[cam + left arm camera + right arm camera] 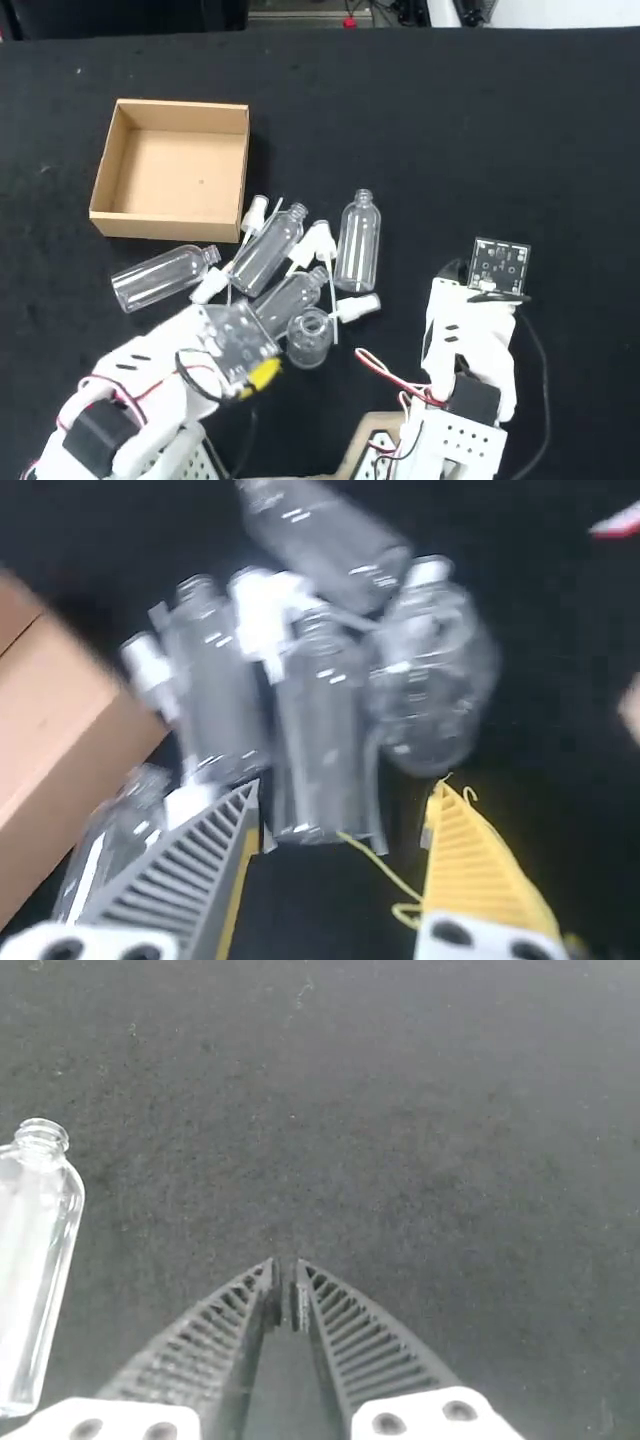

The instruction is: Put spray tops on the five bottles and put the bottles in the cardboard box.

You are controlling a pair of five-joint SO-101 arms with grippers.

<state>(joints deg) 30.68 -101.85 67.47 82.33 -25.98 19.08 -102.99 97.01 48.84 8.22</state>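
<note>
Several clear bottles without tops lie in a cluster in front of the cardboard box [170,170]; one [165,275] lies apart at the left and one [358,240] at the right. White spray tops [315,240] lie loose among them. My left gripper [268,352] is open just short of the cluster, next to a bottle [308,337] whose mouth faces up. In the left wrist view the left gripper [345,790] has its grey and yellow fingers spread at the base of a lying bottle [320,730]. My right gripper [285,1275] is shut over bare cloth, with a bottle [35,1260] off to one side.
Black cloth [480,130] covers the table. The box [40,750] is open and has nothing in it. The right arm [470,340] stands at the front right, apart from the bottles. Red and white wires [385,375] run along the arms.
</note>
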